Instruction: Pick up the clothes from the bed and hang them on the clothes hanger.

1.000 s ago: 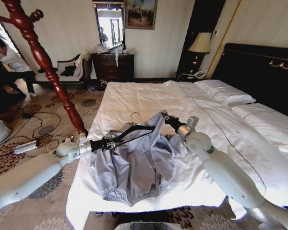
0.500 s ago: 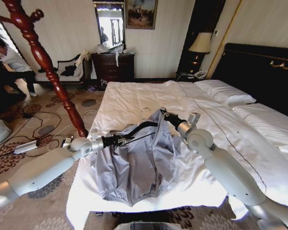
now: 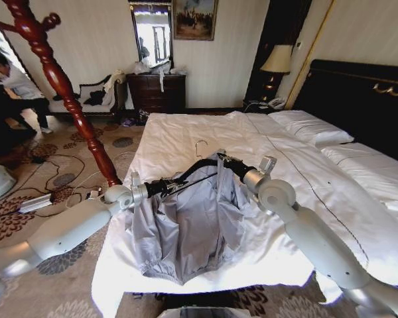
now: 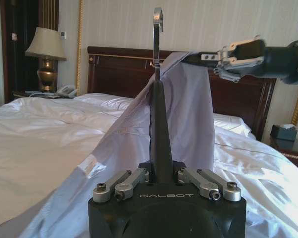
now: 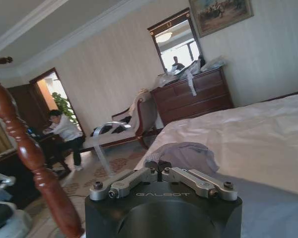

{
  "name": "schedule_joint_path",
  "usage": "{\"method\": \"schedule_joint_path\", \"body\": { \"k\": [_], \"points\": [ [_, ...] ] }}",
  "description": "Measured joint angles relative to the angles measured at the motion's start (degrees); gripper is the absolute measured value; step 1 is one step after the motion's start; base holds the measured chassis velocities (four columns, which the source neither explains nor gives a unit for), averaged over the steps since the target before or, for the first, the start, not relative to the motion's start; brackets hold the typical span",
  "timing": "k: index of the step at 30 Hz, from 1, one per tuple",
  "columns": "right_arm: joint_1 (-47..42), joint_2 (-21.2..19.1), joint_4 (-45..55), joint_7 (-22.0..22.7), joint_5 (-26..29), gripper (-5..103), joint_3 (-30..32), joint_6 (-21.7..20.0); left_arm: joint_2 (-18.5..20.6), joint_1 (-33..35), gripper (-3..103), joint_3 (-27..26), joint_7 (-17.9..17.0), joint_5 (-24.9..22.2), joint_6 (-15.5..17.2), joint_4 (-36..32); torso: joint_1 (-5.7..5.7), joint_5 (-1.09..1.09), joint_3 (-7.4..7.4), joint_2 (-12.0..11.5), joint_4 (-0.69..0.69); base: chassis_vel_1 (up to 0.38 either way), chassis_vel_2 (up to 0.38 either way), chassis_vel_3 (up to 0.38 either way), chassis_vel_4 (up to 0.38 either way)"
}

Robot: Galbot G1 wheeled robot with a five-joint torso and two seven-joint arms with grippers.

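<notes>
One grey-blue jacket (image 3: pixel 189 225), draped beneath both sets of jaws. One black hanger (image 3: pixel 189 175), a shoulder end clamped in the left gripper (image 3: pixel 164 187), hook above. Two grippers: the right gripper (image 3: pixel 227 161) pinching fabric at the hanger's far end. One bed (image 3: pixel 186 136) below the jaws, two white pillows (image 3: pixel 310 126) beyond them. One wooden coat stand (image 3: pixel 63 89), one lamp (image 3: pixel 276 61), one dresser (image 3: pixel 156 91).

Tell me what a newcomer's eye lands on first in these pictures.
The grey-blue jacket draped on the black hanger, held up over the foot of the white bed. The left gripper clamps one hanger end and the right gripper pinches the jacket's other shoulder. A red-brown coat stand rises at the left.
</notes>
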Motion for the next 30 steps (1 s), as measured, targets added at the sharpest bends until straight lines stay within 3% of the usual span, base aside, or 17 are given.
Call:
{"method": "schedule_joint_path", "body": {
  "k": [16, 21, 23, 30],
  "points": [
    [-4.32, 1.11, 2.7, 1.75, 0.11, -3, 1.03, -0.69, -4.54, -2.13, 18, 1.58, -3.29, -2.73, -0.01, 1.05, 0.0, 0.0, 0.0, 0.0, 0.01, 0.0, 0.0, 0.0, 0.0],
    [-6.91, 0.42, 4.17, 1.16, -0.17, 19, 1.61, -1.11, -3.91, -1.19, 18, 0.01, -3.87, -3.57, -0.43, 0.57, -0.01, 0.0, -0.01, 0.0, 0.01, 0.0, 0.0, 0.0, 0.0],
    [-7.61, 0.31, 4.6, 1.12, -0.17, 19, 1.77, -1.17, -3.72, -0.87, 18, -0.51, -4.05, -4.34, -0.43, 0.42, -0.01, 0.0, -0.01, 0.0, 0.01, 0.0, 0.0, 0.0, 0.0],
    [-16.29, -1.94, 9.0, 0.08, -0.17, 51, 6.73, -1.71, -2.42, 0.27, 18, -2.44, -4.86, -6.27, -0.57, -0.09, -0.01, 0.0, -0.01, 0.0, 0.01, 0.0, 0.0, 0.0, 0.0]
  ]
}}
